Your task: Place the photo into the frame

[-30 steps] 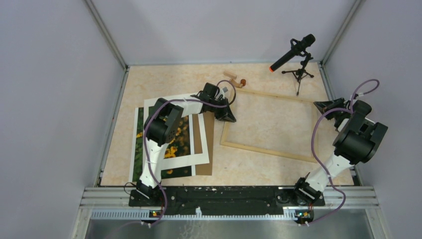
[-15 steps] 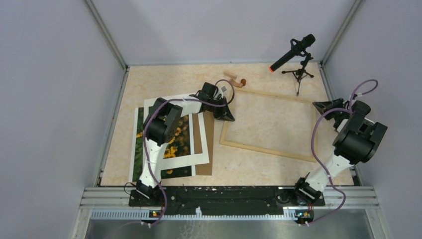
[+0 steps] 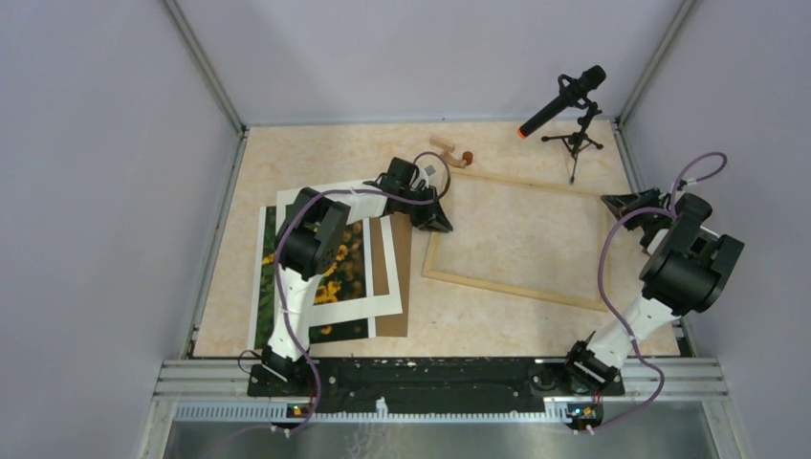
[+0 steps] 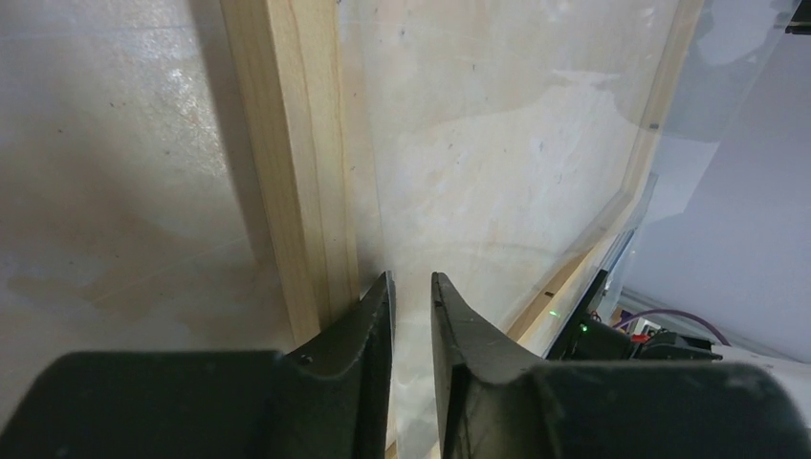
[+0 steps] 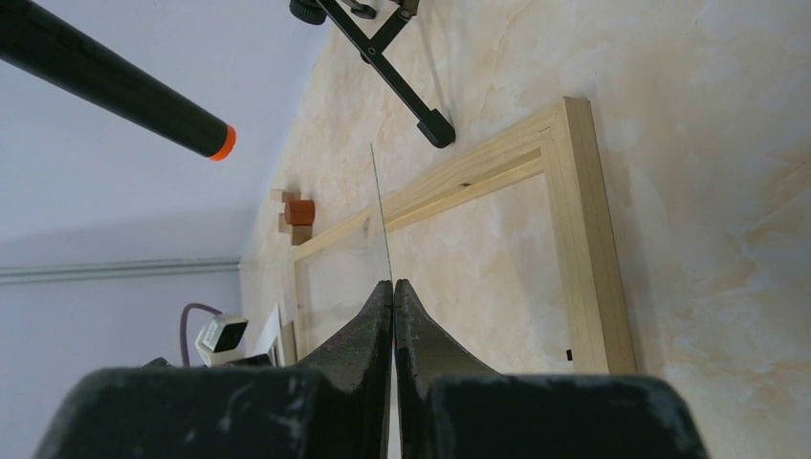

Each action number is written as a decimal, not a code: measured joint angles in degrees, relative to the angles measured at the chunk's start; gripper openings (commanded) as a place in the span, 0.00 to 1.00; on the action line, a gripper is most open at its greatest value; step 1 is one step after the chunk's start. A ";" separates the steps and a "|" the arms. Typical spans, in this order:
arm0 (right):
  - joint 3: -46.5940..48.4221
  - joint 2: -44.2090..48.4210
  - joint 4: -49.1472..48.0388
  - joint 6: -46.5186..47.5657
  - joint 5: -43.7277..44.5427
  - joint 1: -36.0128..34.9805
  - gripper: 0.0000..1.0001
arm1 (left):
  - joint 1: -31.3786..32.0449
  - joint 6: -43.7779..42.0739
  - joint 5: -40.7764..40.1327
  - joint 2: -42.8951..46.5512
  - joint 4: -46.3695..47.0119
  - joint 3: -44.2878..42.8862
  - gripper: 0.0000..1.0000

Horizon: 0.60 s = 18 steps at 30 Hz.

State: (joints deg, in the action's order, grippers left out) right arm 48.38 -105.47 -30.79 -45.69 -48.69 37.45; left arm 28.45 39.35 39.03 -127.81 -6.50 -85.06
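Note:
The photo [image 3: 332, 285], sunflowers on dark green, lies at the left under a white mat [image 3: 384, 306] and beside a brown backing board [image 3: 396, 287]. The light-wood frame [image 3: 516, 287] lies flat at centre right, and its left rail [image 4: 287, 143] shows in the left wrist view. A clear pane [image 4: 497, 143] hangs tilted over the frame. My right gripper [image 5: 393, 283] is shut on the pane's thin edge [image 5: 379, 210] above the frame's right end [image 5: 583, 220]. My left gripper [image 4: 411, 277] sits at the frame's left rail, jaws a narrow gap apart with the pane's other edge between them.
A microphone on a small tripod [image 3: 566, 103] stands at the back right. Small wooden blocks with a red cap [image 3: 449, 151] lie behind the frame. Grey walls close in the table on three sides.

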 measured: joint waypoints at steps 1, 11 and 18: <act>0.00 0.00 -0.09 0.00 0.02 -0.11 0.00 | 0.00 0.02 0.09 0.07 -0.02 0.00 0.33; -0.81 0.00 -0.79 0.02 0.87 -0.72 0.00 | -0.83 -1.73 -3.87 3.56 -4.04 0.85 0.51; -1.14 -0.04 -1.03 0.04 1.49 -1.73 0.00 | -2.58 -2.05 -3.93 5.77 -5.22 1.95 0.60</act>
State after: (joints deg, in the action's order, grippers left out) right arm 47.24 -105.51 -31.81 -45.65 -47.20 35.73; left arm 25.87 37.30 35.09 -122.04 -11.73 -83.11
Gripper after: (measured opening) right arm 0.004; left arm 0.575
